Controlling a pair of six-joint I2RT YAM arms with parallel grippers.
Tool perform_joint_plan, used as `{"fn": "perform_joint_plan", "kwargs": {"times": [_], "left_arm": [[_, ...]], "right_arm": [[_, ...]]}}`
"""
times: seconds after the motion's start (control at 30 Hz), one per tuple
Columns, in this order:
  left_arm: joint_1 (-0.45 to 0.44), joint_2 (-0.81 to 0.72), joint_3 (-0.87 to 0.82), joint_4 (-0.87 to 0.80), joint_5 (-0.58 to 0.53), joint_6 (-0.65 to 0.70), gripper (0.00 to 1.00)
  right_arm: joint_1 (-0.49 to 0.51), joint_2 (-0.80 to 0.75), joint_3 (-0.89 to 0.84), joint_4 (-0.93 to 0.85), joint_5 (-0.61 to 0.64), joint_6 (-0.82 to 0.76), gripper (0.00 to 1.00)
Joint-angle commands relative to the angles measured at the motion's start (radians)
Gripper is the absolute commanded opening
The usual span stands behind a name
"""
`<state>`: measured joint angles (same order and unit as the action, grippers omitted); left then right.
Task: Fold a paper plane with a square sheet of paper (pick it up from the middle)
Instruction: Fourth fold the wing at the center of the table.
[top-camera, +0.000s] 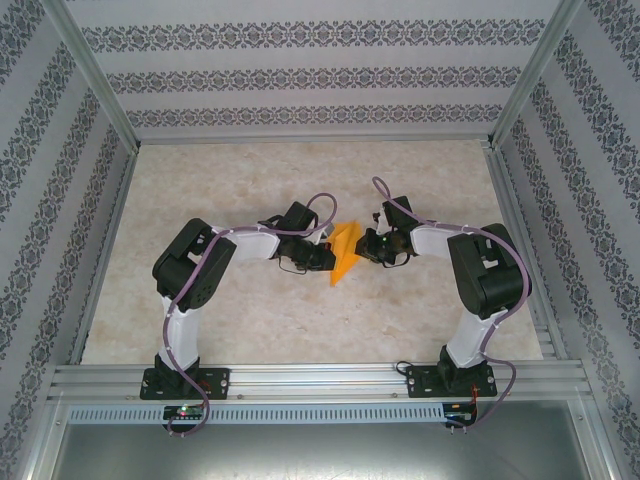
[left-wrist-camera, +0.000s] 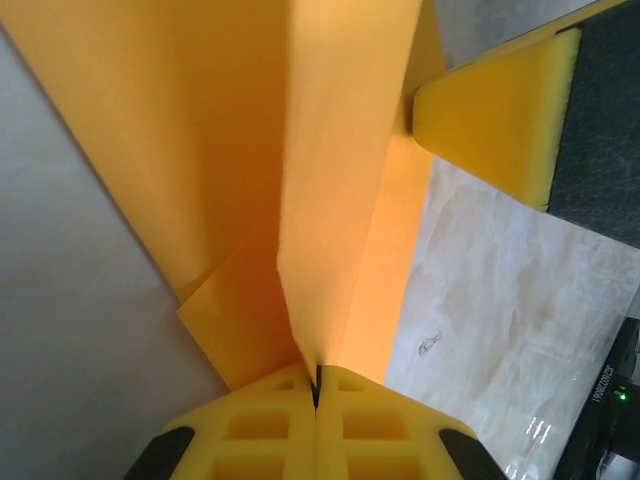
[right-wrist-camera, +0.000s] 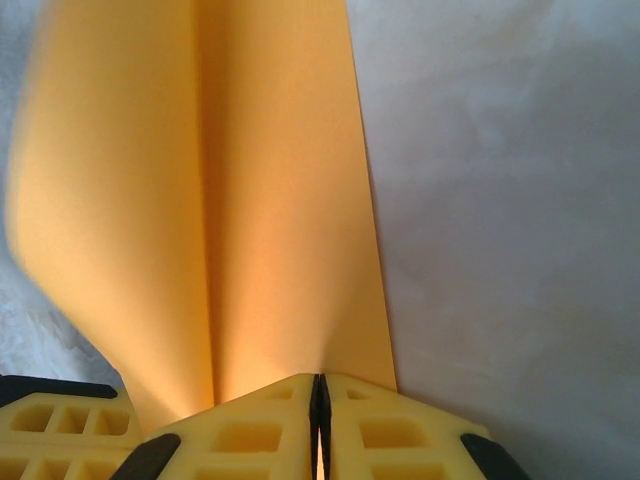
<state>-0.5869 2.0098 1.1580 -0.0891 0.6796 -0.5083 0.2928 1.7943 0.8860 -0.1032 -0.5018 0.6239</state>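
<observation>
The paper plane (top-camera: 344, 252) is at the middle of the table (top-camera: 250, 330), an orange-yellow wedge with its point toward the near edge, caught between the two arms. The left gripper (top-camera: 325, 256) has it from the left and the right gripper (top-camera: 369, 246) from the right.

Seen from the left wrist, the left gripper (left-wrist-camera: 317, 388) has its yellow fingers (left-wrist-camera: 260, 432) pressed together with only a dark sliver between them, pinching a folded layer of the paper plane (left-wrist-camera: 330, 180). A finger of the right gripper (left-wrist-camera: 495, 120) touches the paper's edge at the upper right.

From the right wrist, the right gripper (right-wrist-camera: 320, 388) is closed a little less tightly on the crease, and the paper plane (right-wrist-camera: 250, 200) fans upward from the pinch.

Up close the paper is blurred and cut off by the top edge. The creases are hard to count. From above I cannot tell whether the wedge rests on the table or hangs just over it.
</observation>
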Motion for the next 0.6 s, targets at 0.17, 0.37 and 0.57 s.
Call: {"fn": "perform_joint_plan", "kwargs": {"times": [0.17,0.37,0.57], "left_arm": [[0.015,-0.035,-0.033,0.020,-0.012,-0.009,0.05],[0.017,-0.038,-0.047,0.023,-0.019,-0.007,0.05],[0.019,-0.034,-0.052,0.016,-0.027,0.000,0.05]], "right_arm": [[0.016,-0.001,-0.033,-0.060,0.037,-0.016,0.12],[0.016,-0.007,-0.027,-0.069,0.042,-0.019,0.11],[0.017,-0.015,-0.029,-0.073,0.042,-0.019,0.11]]}}
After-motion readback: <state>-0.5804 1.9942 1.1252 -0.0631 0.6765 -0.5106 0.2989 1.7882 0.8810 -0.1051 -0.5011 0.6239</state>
